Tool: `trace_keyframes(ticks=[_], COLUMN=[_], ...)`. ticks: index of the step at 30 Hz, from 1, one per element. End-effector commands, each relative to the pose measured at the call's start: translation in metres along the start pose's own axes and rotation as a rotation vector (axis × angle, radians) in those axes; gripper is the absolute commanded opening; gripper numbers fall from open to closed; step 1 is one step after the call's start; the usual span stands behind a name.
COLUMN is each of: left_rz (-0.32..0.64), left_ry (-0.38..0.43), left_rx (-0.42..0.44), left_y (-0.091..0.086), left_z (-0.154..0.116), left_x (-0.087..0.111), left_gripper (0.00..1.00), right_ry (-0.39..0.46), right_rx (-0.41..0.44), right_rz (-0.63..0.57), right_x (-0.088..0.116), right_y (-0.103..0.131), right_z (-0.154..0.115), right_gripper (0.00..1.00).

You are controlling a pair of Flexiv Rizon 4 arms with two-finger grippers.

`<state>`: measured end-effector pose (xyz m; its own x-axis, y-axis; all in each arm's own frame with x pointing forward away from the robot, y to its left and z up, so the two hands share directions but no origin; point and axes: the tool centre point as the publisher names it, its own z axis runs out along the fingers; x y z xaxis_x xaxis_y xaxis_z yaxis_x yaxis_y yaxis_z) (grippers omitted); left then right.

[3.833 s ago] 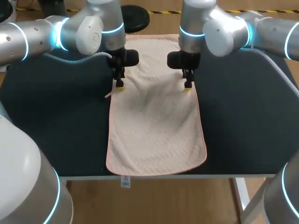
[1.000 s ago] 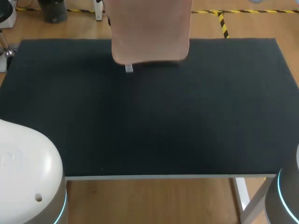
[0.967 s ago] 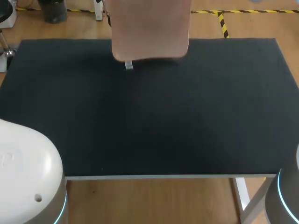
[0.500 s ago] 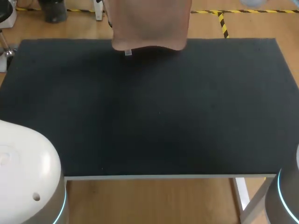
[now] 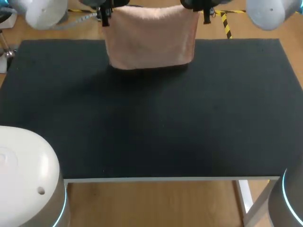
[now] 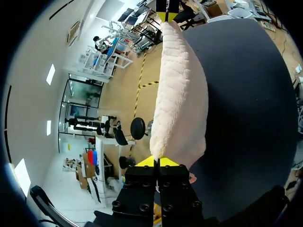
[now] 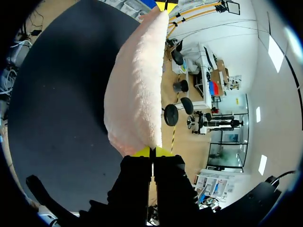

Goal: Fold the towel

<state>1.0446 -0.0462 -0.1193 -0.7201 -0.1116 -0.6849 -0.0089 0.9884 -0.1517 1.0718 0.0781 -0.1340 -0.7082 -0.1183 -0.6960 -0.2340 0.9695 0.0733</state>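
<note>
I hold the towel (image 5: pixel 150 40) up by its two upper corners over the far side of the table (image 5: pixel 151 123). My left pincer (image 5: pixel 105 15) is clamped on the corner at the left. My right pincer (image 5: pixel 206 15) is clamped on the corner at the right. In each wrist view my two yellow-tipped fingers are pressed together with the corner of the cloth pinched between them from both sides.

The towel's upper edge runs nearly level and fairly taut from one pincer to the other. From there the pale pink, nubby cloth hangs down as one broad panel with rounded lower corners. Its lower edge is over the dark mat just inside the table's far edge, and a soft shadow lies on the mat under it. I cannot tell whether that edge touches the surface.

In each wrist view the towel stretches from my own pincer to the other arm's pincer ahead, with the dark table beside it. The cloth looks thick there, but I cannot tell whether it hangs in one layer or two.

My left arm (image 5: pixel 45 10) comes in at the table's far left corner and my right arm (image 5: pixel 267 12) at its far right corner. Both pincers are high above the mat, just inside the table's far edge.
</note>
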Motion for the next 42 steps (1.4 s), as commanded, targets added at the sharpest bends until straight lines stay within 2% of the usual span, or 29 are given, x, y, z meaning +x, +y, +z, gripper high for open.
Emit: trace_keyframes(ticks=[1,10,16,21,26,30,42], left_rz=[-0.007,-0.056,-0.077,-0.086,-0.09,-0.093,-0.082], left_ry=[0.022,0.209,0.336,0.423,0.482,0.519,0.556], left_rx=[0.009,-0.004,-0.012,-0.022,-0.033,-0.046,-0.056], left_y=[0.008,0.013,0.012,0.015,0.02,0.024,0.032], left_z=[-0.015,0.032,0.073,0.111,0.151,0.182,0.252], left_x=[0.033,0.079,0.105,0.118,0.118,0.112,0.084], left_gripper=[0.0,0.0,0.0,0.0,0.0,0.0,0.0], right_ry=[0.018,0.164,0.279,0.368,0.425,0.448,0.474], right_rx=[0.002,0.02,0.029,0.042,0.065,0.086,0.155], right_rz=[-0.005,0.039,0.065,0.076,0.088,0.112,0.168], right_x=[0.027,0.073,0.104,0.121,0.125,0.121,0.103], right_y=[0.001,-0.004,-0.008,-0.013,-0.018,-0.024,-0.048], right_z=[-0.004,0.033,0.071,0.108,0.147,0.174,0.241], right_gripper=[0.0,0.0,0.0,0.0,0.0,0.0,0.0])
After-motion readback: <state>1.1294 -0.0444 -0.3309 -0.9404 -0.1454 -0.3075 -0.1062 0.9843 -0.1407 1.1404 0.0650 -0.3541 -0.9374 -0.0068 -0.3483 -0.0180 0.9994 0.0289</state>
